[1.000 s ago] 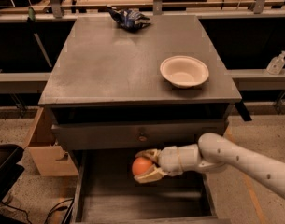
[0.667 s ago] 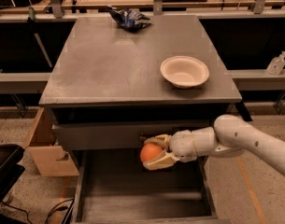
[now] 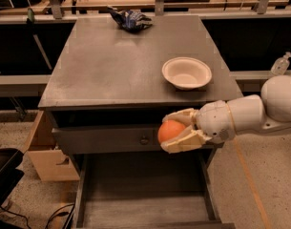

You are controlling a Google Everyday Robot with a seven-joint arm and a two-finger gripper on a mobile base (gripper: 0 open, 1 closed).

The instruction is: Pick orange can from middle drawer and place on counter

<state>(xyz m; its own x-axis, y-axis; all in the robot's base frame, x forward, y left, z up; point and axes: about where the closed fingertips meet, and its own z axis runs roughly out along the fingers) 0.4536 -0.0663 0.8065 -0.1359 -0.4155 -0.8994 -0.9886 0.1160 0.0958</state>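
just under the counter [image 3: 121,66] edge, the claw [image 3: 167,133] grips the orange can [image 3: 172,129] over the middle drawer [image 3: 135,210].

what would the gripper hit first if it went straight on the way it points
The gripper, shut on the orange can, points sideways along the closed drawer front, above the open middle drawer. That path looks free, though depth is unclear.

Arm [image 3: 250,113] reaches in level from the right; gripper [image 3: 169,132] at its tip, fingers [image 3: 182,144] seemingly clasping the orange can [image 3: 171,129].
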